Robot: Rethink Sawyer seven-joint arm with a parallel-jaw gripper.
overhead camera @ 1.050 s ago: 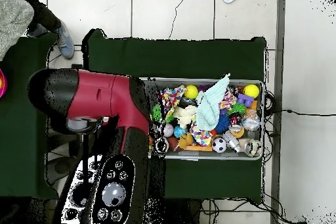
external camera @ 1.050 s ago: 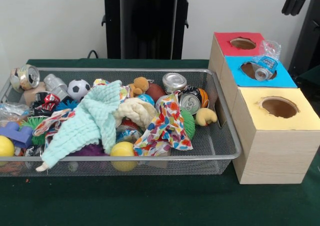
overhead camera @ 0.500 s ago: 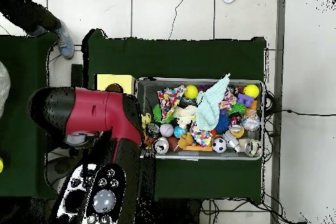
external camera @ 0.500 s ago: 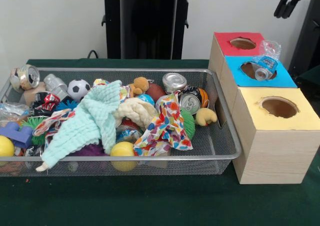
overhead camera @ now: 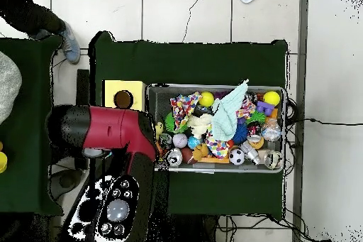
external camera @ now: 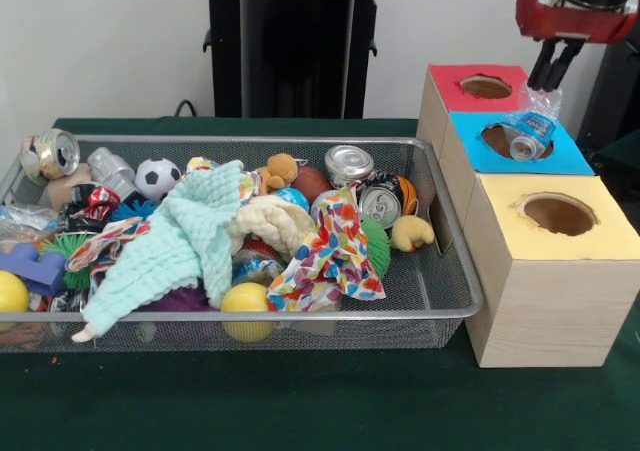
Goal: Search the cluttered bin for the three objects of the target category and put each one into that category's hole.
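The claw (external camera: pixel 553 68) is seen above the red-topped box (external camera: pixel 478 86), its 2 black fingers closed and pinching nothing. A crushed plastic bottle (external camera: pixel 530 128) is lodged in the hole of the blue-topped box (external camera: pixel 520 146), just below the claw. The wire bin (external camera: pixel 440 271) on the green worktop (external camera: pixel 300 401) is filled with cans, balls and cloths
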